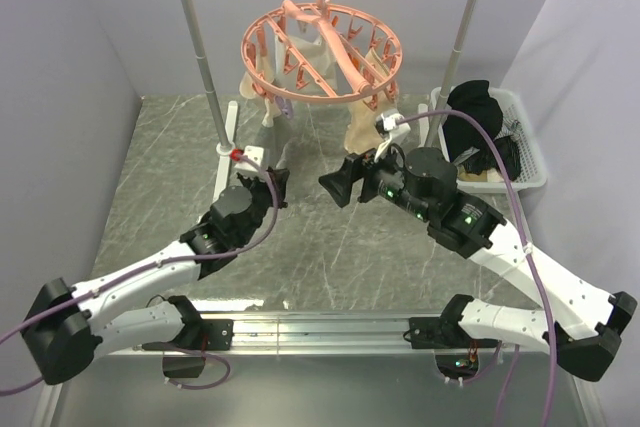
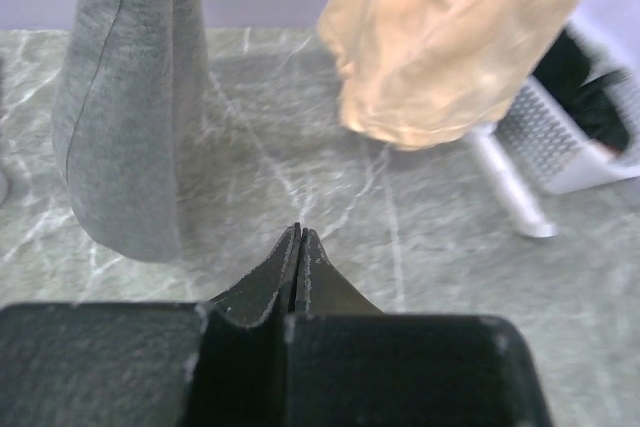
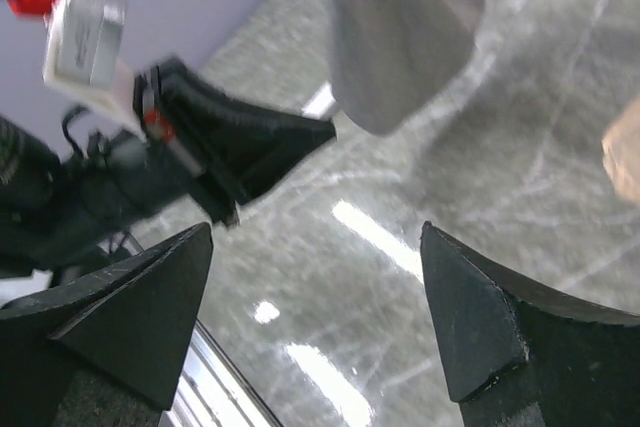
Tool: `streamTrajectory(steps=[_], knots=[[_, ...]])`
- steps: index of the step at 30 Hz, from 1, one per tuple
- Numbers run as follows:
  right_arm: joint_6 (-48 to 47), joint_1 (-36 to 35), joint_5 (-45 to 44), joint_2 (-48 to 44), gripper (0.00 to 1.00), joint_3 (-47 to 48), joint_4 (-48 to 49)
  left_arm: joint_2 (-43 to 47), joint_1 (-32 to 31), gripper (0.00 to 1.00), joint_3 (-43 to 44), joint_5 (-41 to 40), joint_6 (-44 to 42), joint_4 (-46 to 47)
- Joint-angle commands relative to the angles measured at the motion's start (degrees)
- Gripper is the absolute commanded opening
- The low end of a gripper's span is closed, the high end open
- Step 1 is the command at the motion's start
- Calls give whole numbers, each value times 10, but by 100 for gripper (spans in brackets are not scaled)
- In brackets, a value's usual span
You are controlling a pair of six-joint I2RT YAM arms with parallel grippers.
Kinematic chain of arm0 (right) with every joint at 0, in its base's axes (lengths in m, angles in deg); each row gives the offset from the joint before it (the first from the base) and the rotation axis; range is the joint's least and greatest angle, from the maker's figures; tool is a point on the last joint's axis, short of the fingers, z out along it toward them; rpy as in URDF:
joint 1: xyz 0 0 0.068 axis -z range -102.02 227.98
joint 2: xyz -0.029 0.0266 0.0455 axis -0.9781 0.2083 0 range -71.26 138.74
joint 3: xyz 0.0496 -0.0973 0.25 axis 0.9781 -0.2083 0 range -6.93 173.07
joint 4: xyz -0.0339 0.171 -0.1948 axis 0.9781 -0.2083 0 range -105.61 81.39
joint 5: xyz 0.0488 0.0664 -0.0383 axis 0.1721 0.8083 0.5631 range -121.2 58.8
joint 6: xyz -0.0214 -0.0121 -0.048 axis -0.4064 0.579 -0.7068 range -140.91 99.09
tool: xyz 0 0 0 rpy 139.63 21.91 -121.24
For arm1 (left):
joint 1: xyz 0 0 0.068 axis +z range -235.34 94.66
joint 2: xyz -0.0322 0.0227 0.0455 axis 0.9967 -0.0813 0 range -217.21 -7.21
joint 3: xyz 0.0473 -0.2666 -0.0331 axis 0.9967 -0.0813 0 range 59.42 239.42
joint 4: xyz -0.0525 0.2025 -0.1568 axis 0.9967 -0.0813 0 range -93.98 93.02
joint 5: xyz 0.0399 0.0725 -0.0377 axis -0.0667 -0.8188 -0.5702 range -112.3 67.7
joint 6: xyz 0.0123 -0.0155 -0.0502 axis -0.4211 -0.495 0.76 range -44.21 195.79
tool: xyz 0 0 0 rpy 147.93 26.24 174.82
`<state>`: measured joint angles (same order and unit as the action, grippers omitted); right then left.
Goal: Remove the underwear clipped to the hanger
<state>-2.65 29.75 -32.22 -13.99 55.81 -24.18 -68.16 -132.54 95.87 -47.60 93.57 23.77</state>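
Left claw (image 2: pixel 298 235) pinched shut, empty; my right claw (image 3: pixel 315 237) spread, empty. Ahead: grey underwear (image 2: pixel 130 97), cream pieces (image 2: pixel 450 47) clipped on hanger (image 1: pixel 340 47). Black ones (image 1: pixel 475 102) in basket (image 1: pixel 532 162), rightward. I judge job partway.

Two white arms (image 1: pixel 140 277) with black joints, purple cables (image 1: pixel 508 185) and black wedge-shaped fingers (image 3: pixel 480 332).

We take this for a robotics lab booth: plain lilac walls (image 1: pixel 70 97) box in a marble-patterned table (image 1: pixel 330 247), with the left arm (image 1: pixel 150 277) and right arm (image 1: pixel 520 257) bolted to an aluminium rail (image 1: pixel 320 327).
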Motion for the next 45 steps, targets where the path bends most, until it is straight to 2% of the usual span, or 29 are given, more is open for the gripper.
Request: streamTrajectory(steps=[1,6,7,8,9,10,11,14,17,21,24,26,30,33,34,35,36,38,39,45], knots=[[-22,-13,-4,20,91,51,3,42,-11,1,-26,6,38,10],[-16,-17,-9,25,90,51,12,80,-17,1,-47,-7,39,-9],[-14,-17,-8,26,90,48,13,82,-18,4,-49,-15,38,-12],[-12,-19,-7,28,90,43,13,84,-18,15,-51,-38,37,-19],[-11,-19,-5,29,90,42,12,83,-18,31,-55,-61,38,-22],[-8,-20,-4,31,90,40,12,80,-18,71,-57,-86,38,-27],[-7,-20,-3,31,90,33,13,73,-18,99,-58,-147,38,-32],[-4,-23,-3,30,90,18,16,36,-16,99,-60,-216,5,-20],[-2,-24,-1,30,91,6,20,-20,10,99,-52,-219,-27,15],[0,-25,7,27,91,-3,17,-79,114,99,-44,-121,-41,75],[-1,-25,4,15,91,-17,16,-103,148,100,-59,-76,-96,185],[2,-24,3,6,91,-29,16,-126,162,99,-52,-57,-117,241],[5,-25,7,0,91,-42,19,-151,175,98,-12,24,-138,230],[6,-26,4,-1,91,-49,23,-150,176,82,4,106,-134,202],[7,-25,4,-3,91,-53,25,-151,176,64,9,124,-133,191],[6,-25,4,-4,91,-53,27,-153,176,54,20,163,-133,180],[6,-25,4,-4,91,-54,27,-156,176,31,27,177,-133,153],[6,-25,6,-3,91,-55,27,-167,176,6,41,193,-131,135],[5,-25,6,-2,91,-53,26,-169,176,1,43,191,-123,128],[4,-25,-3,-12,91,-63,24,-133,175,1,21,214,-90,129]])
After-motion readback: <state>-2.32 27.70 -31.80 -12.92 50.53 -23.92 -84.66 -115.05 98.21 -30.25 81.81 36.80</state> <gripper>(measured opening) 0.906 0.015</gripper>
